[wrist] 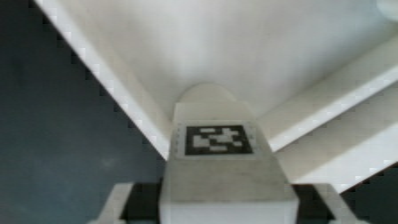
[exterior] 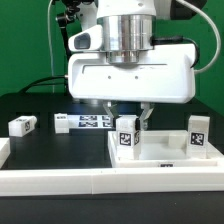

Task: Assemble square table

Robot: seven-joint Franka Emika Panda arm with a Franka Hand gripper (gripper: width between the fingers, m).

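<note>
At the exterior view's left corner of the white plastic square slab tabletop (exterior: 160, 157), the two-finger gripper (exterior: 128, 118) pinches an upright short white tagged block leg (exterior: 126, 138); judged leg-fitting, next needing careful seating and screwing home.

Legs, tabletop and boards across the bench

The tabletop (exterior: 160, 158) lies on the bench (exterior: 40, 150) toward the exterior view's right, just behind the border wall (exterior: 100, 183). The upright leg (exterior: 126, 136) is at its left corner, between the fingers of the end effector (exterior: 127, 122); the second upright leg (exterior: 197, 135) stands at its right side. Behind and left of the tabletop lies the marker board (exterior: 92, 122). Left of that comes the inner leg (exterior: 60, 123), then the far-left leg (exterior: 22, 125), well apart from the tabletop.
</note>
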